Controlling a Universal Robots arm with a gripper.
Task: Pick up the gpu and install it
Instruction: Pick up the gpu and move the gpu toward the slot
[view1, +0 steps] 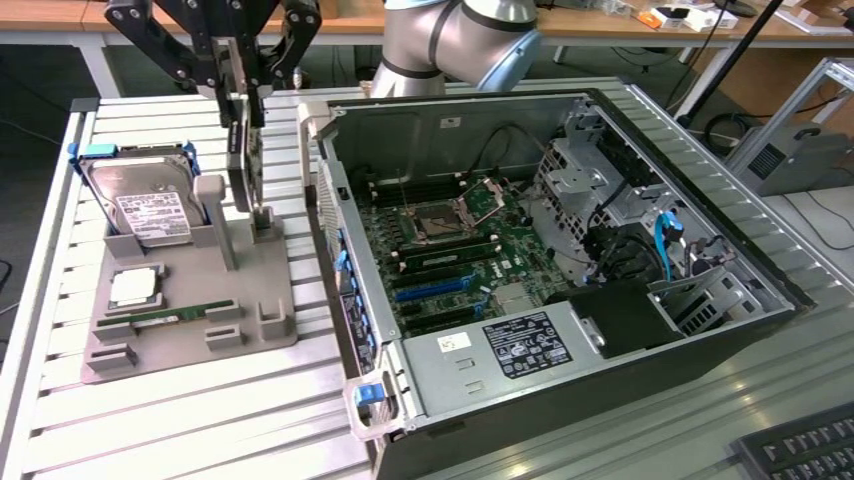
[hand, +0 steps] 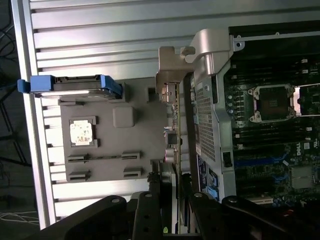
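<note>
Between the jaws of the gripper (view1: 244, 88), which are clamped on its upper edge, the gpu (view1: 246, 160) stands edge-on with its lower end at the posts of the grey holder tray (view1: 274, 285), flanked by the hard drive (view1: 147, 205) and the open computer case (view1: 400, 120).

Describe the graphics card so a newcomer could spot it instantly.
Find the open computer case; a grey parts tray sits on the exterior view's left of it. The gpu stands on edge on the tray's side nearest the case, its top in the claw. Unlike the broad, white-labelled hard drive beside it, it shows as a thin dark blade.
</note>
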